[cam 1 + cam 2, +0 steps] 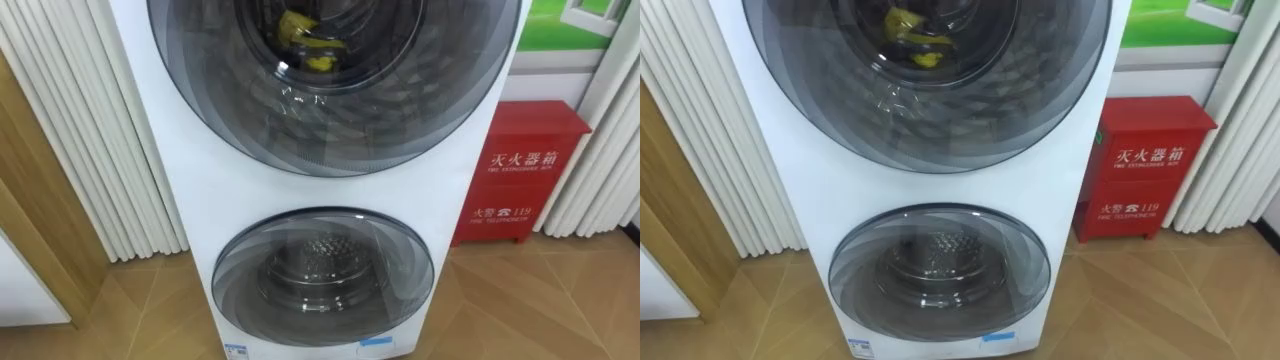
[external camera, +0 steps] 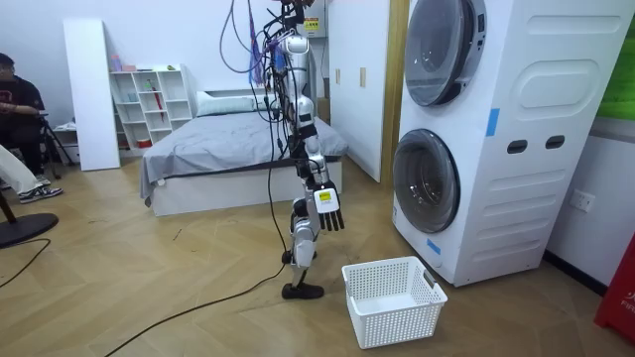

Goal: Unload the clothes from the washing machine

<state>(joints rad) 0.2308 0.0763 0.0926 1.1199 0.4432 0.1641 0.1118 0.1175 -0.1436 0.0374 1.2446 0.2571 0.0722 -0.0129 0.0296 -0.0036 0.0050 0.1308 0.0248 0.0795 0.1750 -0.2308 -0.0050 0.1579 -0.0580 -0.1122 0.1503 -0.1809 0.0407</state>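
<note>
The tall white washing machine (image 1: 195, 170) stands straight ahead of the robot, two drums stacked one over the other, each behind a round tinted glass door. The upper door (image 1: 330, 120) is closed, and through the glass the metal drum can be seen with clothes in it. The lower door (image 1: 323, 275) is closed too, and behind it there is only the bare steel back of the drum. A red cabinet (image 1: 520, 170) stands on the wooden floor just beside the machine, on the robot's right.

In the room view the robot stands upright a short way from the machine, facing it. A white mesh basket (image 2: 397, 319) sits on the floor between the two, near the robot's feet, its bottom showing bare. The right hand (image 2: 328, 208) hangs at the robot's side with fingers straight and pointing down, holding nothing.

The yellow cloth (image 1: 305, 45) lies bunched inside the upper drum, behind the closed glass
</note>
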